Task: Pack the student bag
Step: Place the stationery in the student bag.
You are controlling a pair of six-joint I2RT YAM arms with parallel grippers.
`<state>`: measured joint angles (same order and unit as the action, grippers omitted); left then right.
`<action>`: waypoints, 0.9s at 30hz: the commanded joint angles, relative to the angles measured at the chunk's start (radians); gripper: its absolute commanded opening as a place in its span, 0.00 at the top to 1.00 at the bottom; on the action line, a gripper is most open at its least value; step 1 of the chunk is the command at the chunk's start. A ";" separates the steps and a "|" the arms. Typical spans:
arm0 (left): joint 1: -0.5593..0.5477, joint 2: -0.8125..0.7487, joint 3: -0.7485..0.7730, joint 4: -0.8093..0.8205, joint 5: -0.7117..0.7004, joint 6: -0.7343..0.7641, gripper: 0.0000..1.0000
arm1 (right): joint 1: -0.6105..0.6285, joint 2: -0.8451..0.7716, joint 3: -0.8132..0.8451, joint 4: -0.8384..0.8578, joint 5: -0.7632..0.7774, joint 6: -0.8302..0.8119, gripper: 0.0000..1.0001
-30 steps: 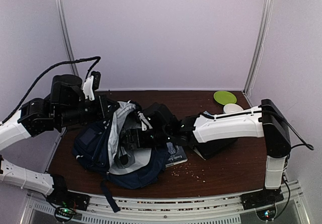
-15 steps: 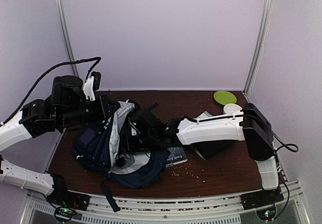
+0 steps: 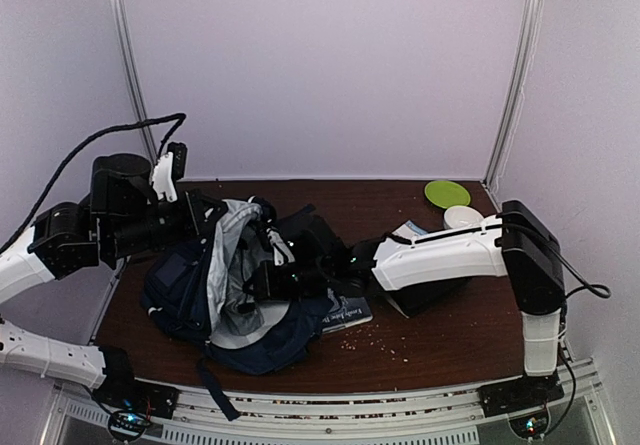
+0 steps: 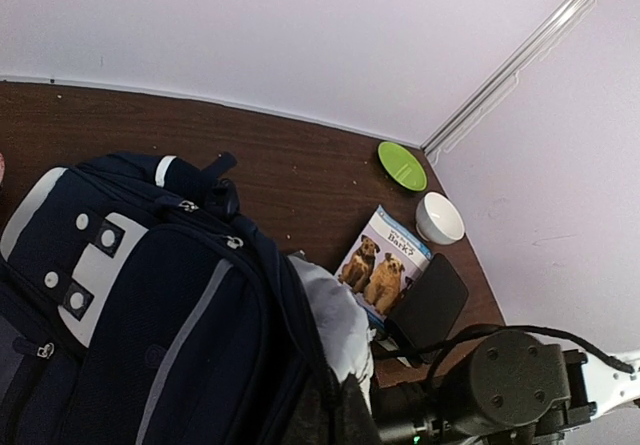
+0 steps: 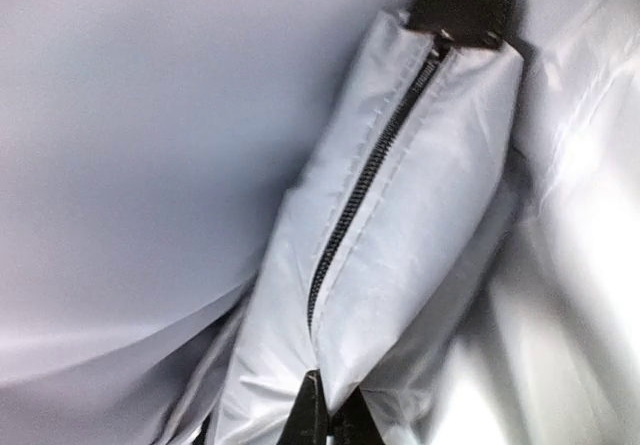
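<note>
Backpack, i.e. student bag (image 3: 185, 285), slumps at 9 o'clock on table (image 3: 440, 335), mouth open. Soft, floppy, prob. light; best held by rim. There left gripper (image 3: 205, 215) pinches, approx. 11 o'clock; right gripper (image 5: 325, 420) inside, pressed together on grey zip pouch (image 5: 400, 225).

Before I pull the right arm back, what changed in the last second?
The right gripper, wide open a second ago, has shut on the end of the grey pouch inside the bag. The left gripper shifted slightly left, still holding the bag's rim. The book, bowl and plate stayed put.
</note>
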<state>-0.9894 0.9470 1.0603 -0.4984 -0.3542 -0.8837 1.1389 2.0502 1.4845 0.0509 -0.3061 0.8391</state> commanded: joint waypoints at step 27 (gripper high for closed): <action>0.003 -0.080 0.063 0.271 0.083 -0.012 1.00 | -0.033 0.145 0.213 0.468 -0.201 -0.025 1.00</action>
<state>-0.9855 0.9108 1.0603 -0.4454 -0.3099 -0.8940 1.0996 2.1883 1.6203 0.4969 -0.4755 0.8482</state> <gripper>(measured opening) 0.034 0.006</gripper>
